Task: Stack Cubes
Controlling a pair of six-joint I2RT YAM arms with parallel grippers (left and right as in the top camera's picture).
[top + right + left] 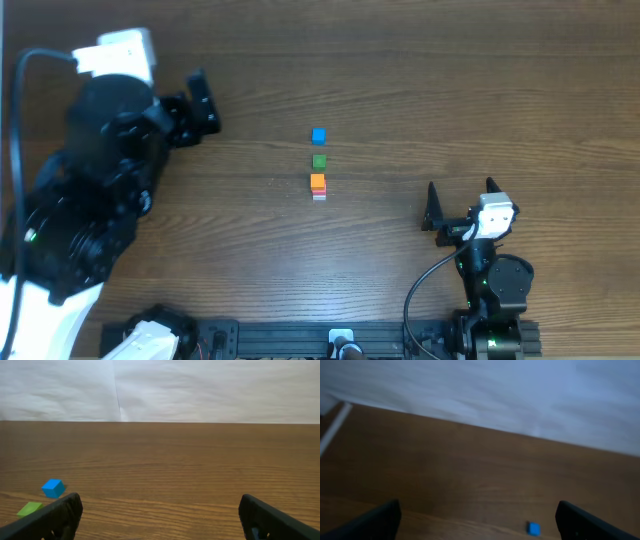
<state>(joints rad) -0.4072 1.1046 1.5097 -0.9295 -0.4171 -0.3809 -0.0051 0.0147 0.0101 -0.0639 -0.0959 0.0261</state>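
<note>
Small cubes lie in a short line at the table's middle: a blue cube [318, 135] farthest back, a green cube [319, 161] behind the front pair, and an orange cube [318, 181] resting on a reddish cube [319, 194] whose edge peeks out below. My left gripper [203, 112] hangs open and raised at the back left, well away from the cubes; the blue cube [533, 528] shows between its fingers, far off. My right gripper [460, 203] stands open at the right, level with the stack. Its wrist view catches the blue cube [53, 488] and green cube [30, 508] off to one side.
The wooden table [480, 90] is bare around the cubes. A white backdrop [200, 390] rises beyond the far edge. The left arm's bulk [90, 190] covers the left side, and a black rail [340, 340] with the arm bases runs along the front edge.
</note>
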